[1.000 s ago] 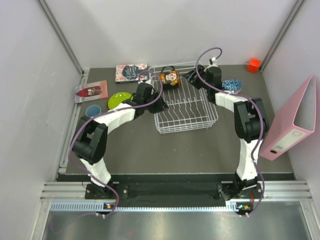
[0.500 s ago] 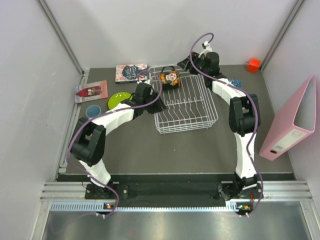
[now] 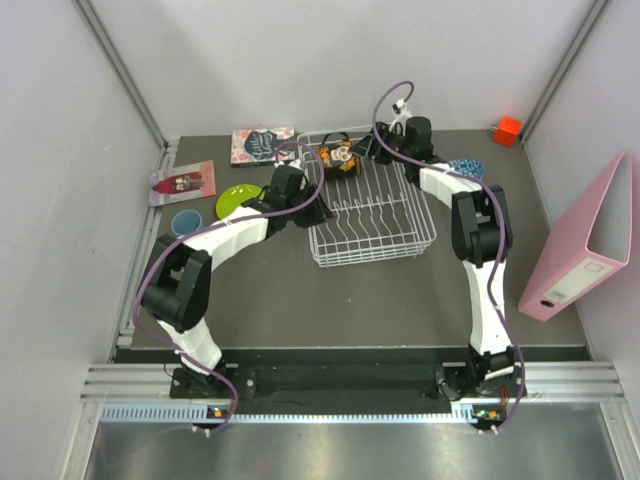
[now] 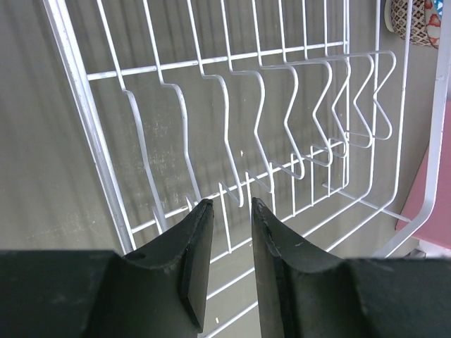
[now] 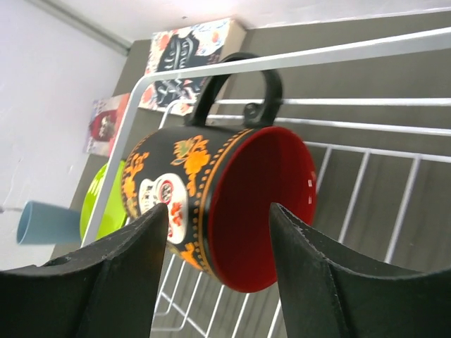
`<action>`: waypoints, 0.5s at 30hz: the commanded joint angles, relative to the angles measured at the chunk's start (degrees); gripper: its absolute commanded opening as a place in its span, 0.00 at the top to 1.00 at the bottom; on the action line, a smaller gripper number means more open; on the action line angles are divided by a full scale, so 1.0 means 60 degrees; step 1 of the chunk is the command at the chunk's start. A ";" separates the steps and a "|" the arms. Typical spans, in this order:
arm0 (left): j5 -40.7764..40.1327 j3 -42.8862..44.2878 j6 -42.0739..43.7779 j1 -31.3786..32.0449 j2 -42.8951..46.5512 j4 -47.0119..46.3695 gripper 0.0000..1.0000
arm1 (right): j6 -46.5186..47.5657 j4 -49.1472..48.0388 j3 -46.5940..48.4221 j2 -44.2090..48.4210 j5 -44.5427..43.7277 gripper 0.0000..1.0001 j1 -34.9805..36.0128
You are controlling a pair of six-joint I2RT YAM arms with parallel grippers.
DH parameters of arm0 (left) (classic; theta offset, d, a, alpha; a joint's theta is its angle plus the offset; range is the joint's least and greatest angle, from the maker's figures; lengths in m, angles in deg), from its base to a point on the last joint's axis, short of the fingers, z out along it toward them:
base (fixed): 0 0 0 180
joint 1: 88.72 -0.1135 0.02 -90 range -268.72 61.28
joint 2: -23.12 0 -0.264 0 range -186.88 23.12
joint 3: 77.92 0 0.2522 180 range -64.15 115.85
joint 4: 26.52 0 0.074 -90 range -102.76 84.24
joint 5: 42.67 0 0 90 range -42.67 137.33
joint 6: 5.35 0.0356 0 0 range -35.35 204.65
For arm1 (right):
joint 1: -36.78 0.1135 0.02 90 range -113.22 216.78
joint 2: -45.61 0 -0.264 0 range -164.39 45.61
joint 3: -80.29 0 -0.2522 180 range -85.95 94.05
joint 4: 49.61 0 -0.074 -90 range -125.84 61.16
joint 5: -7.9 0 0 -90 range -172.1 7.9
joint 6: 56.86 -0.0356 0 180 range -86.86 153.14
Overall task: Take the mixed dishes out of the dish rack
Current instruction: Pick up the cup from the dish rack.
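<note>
The white wire dish rack point(image 3: 372, 205) stands mid-table and also shows in the left wrist view point(image 4: 232, 105). The black cartoon mug point(image 3: 340, 158) lies on its side at the rack's back left corner, its red inside facing my right wrist camera point(image 5: 169, 176). My right gripper point(image 3: 366, 150) is open, its fingertips either side of the mug's rim point(image 5: 218, 207), not closed on it. My left gripper point(image 3: 312, 211) is at the rack's left edge, open by a narrow gap and empty point(image 4: 230, 203). The lime-green plate point(image 3: 238, 200), pale blue cup point(image 3: 185, 220) and blue-dotted bowl point(image 3: 466, 168) sit on the table outside the rack.
Two printed cards point(image 3: 262, 145) point(image 3: 183, 182) lie at the back left. A small orange-red block point(image 3: 507, 130) sits at the back right. A pink binder point(image 3: 590, 240) leans on the right wall. A patterned bowl's edge point(image 4: 421, 17) shows beyond the rack.
My right gripper has shifted slightly left near the mug at the rack's back. The left arm has hardly moved.
</note>
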 commanded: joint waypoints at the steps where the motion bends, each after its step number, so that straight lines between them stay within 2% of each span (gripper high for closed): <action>1: 0.0000 -0.0113 0.0136 -0.0036 0.0171 0.0097 0.66 | -0.0090 -0.1046 -0.0023 -0.0156 0.1046 0.42 0.0007; 8: 0.0088 -0.0128 0.0151 -0.0051 0.0098 0.0097 0.66 | -0.0632 -0.1589 0.0195 -0.0565 0.2160 0.44 0.0109; 10: 0.0146 -0.0128 0.0122 -0.0051 0.0054 0.0097 0.66 | -0.0808 -0.1749 0.0182 -0.0654 0.2365 0.47 0.0139; 11: 0.0161 -0.0114 0.0121 -0.0051 0.0054 0.0097 0.66 | -0.0852 -0.1765 0.0152 -0.0684 0.2395 0.50 0.0139; 12: 0.0190 -0.0128 0.0121 -0.0051 0.0054 0.0097 0.66 | -0.0940 -0.1823 0.0109 -0.0684 0.2424 0.61 0.0139; 14: 0.0176 -0.0128 0.0121 -0.0051 0.0054 0.0097 0.66 | -0.0999 -0.1897 -0.0023 -0.0611 0.2498 0.73 0.0153; 15: 0.0176 -0.0128 0.0121 -0.0051 0.0054 0.0082 0.66 | -0.1014 -0.1911 -0.0067 -0.0567 0.2527 0.83 0.0153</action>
